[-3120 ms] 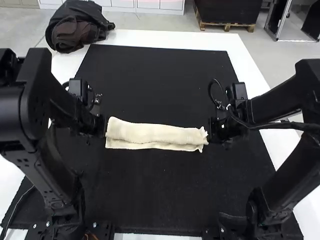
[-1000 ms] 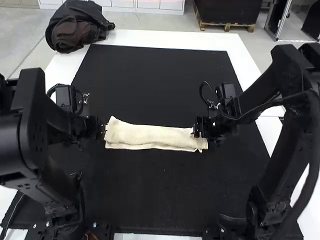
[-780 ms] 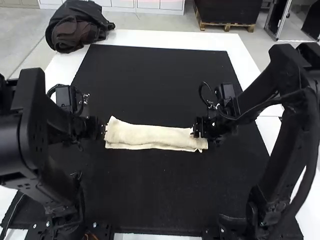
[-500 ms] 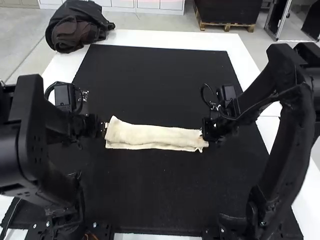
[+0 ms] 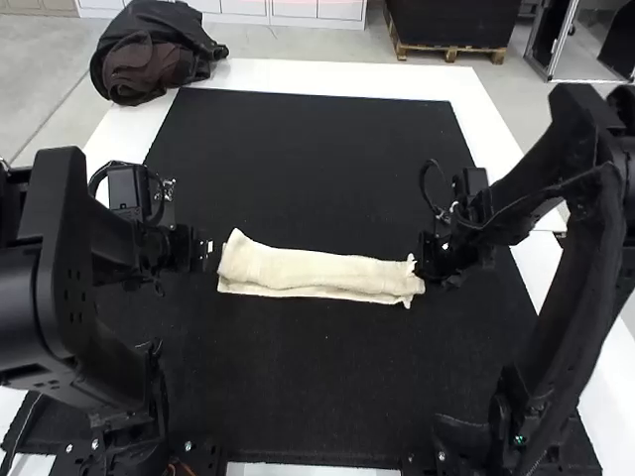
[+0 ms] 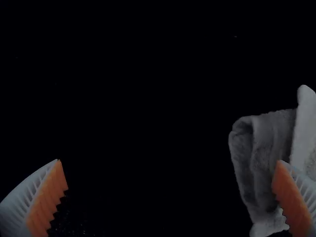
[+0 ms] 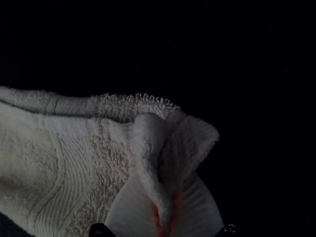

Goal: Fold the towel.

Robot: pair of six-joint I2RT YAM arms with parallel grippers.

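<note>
High view: towel (image 5: 317,270) folded into a strip on the black mat (image 5: 308,367)

At the white surface's (image 5: 298,72) far left corner sits a dark bundle (image 5: 154,58). The left gripper (image 5: 207,255), jaws released, is just beside the towel's left end. The right gripper (image 5: 425,260) has its jaws clenched on the bunched right end.

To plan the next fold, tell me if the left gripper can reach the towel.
Probably yes: the left gripper hangs open beside the nearer end of the towel, and nothing stands between them.
</note>
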